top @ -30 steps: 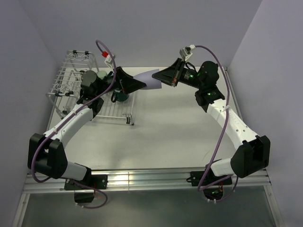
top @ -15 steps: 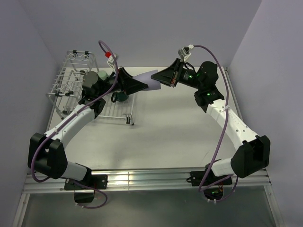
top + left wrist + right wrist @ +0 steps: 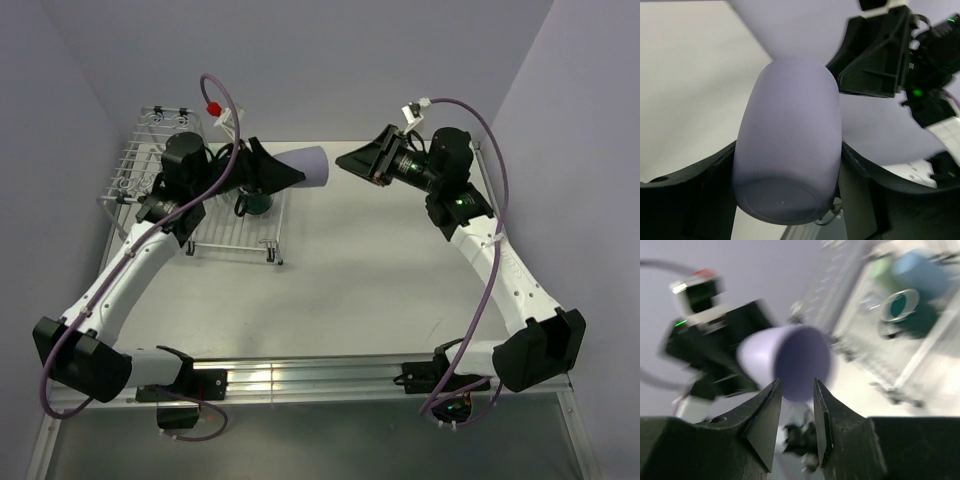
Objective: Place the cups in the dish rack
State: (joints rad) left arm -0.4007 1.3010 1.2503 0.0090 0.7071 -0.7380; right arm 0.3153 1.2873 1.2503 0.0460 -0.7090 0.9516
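We are holding the lavender tumbler [image 3: 314, 165] in the left gripper [image 3: 288, 172], whose two pads are pressing on opposite sides of its wall close to the rounded base. The cup is lying sideways in the air, its open mouth pointing straight ahead of the fingers toward the right gripper [image 3: 348, 161]. The right one is hanging just off the rim without touching it, its jaws parted by only a narrow gap and carrying nothing. The dish rack [image 3: 225, 235] is sitting below and behind the left fingers, and the dark green mug [image 3: 256, 205] is resting on its flat grid almost directly under them. The right wrist view is also showing a light blue cup [image 3: 920, 269] just beside that mug, too blurred for detail. We are judging the tumbler to be light and rigid, with a smooth, seamless skin that is offering the pads little to bite on. Because the wall is tapering into a curved bottom, a pinch this low could squeeze the cup forward out of the grip. A hold across the straighter middle of the wall looks safer to us, or one finger inside the rim. Whether it is breakable we cannot tell, so we are treating it gently over the wire.
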